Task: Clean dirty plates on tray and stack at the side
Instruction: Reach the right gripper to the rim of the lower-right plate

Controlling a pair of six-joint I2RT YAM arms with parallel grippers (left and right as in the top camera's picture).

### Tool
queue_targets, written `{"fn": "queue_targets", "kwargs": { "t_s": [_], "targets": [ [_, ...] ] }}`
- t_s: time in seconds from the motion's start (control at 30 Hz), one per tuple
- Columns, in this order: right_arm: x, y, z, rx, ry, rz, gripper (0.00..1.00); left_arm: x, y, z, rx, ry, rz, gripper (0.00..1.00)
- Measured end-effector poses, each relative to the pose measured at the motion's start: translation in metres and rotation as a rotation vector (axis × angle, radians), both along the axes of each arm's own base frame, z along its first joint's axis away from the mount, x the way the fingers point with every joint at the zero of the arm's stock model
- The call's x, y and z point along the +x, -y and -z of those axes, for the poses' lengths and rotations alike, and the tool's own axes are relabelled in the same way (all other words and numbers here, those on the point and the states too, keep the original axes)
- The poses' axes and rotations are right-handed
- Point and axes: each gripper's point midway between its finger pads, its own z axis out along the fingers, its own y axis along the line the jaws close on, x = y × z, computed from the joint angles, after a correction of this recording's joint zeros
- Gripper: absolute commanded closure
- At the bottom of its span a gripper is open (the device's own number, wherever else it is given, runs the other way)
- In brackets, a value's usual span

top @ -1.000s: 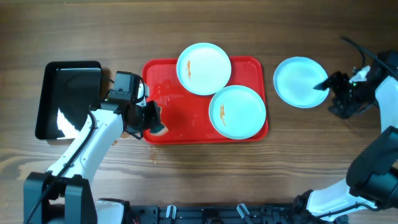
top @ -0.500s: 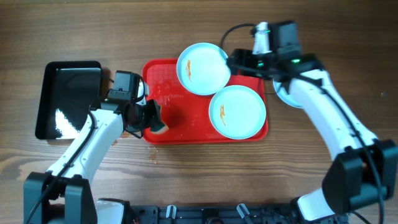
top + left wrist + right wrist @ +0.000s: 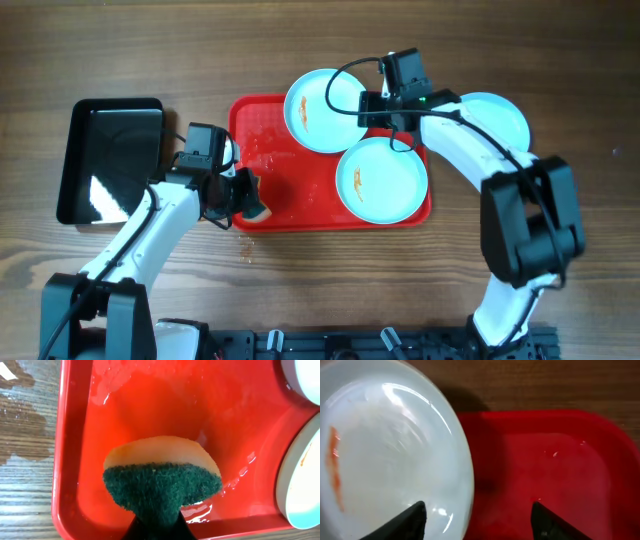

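The red tray (image 3: 290,205) holds two plates. One plate (image 3: 325,110) with an orange smear overlaps the tray's far rim; another smeared plate (image 3: 385,180) lies at the tray's right. A third plate (image 3: 500,115) lies on the table to the right, partly hidden by the right arm. My left gripper (image 3: 245,195) is shut on a yellow and green sponge (image 3: 162,480) over the tray's wet left part (image 3: 150,405). My right gripper (image 3: 370,110) is open, its fingers (image 3: 477,520) straddling the right edge of the far plate (image 3: 385,455) above the tray (image 3: 545,470).
A black rectangular tray (image 3: 110,160) lies at the far left on the wooden table. Water drops wet the wood by the red tray's left rim (image 3: 20,420). The right arm's cable loops above the far plate.
My right arm has swung from the table's right side to the far plate and now has its open fingers over that plate's right edge. The left gripper with the sponge has shifted only slightly.
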Motion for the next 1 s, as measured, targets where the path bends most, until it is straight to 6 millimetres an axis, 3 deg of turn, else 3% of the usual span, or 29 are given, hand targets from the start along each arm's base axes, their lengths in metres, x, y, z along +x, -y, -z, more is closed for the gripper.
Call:
{"fn": "queue_targets", "kwargs": {
  "t_s": [0.1,0.17,0.27,0.43,0.9,1.0],
  "targets": [
    [-0.001,-0.004,0.018,0.007,-0.029,-0.014,0.4,0.001,0.0,0.0,-0.001,0.006,0.0,0.96],
    [0.0,-0.005,0.02,0.012,-0.028,-0.017,0.4,0.002,0.0,0.0,-0.002,0.007,0.0,0.96],
    [0.006,-0.008,0.016,0.025,0.0,-0.019,0.54,0.002,0.0,-0.001,-0.003,0.01,0.0,0.96],
    [0.008,-0.009,0.023,0.031,-0.002,-0.017,0.69,0.002,0.001,-0.001,-0.005,0.01,0.001,0.96],
    [0.014,-0.013,0.022,0.049,0.022,-0.019,0.95,0.005,0.001,-0.002,-0.007,0.02,0.001,0.96],
    [0.012,-0.016,0.02,0.068,0.018,-0.027,0.96,0.005,0.001,-0.002,-0.008,0.024,0.0,0.96]
  ]
}}
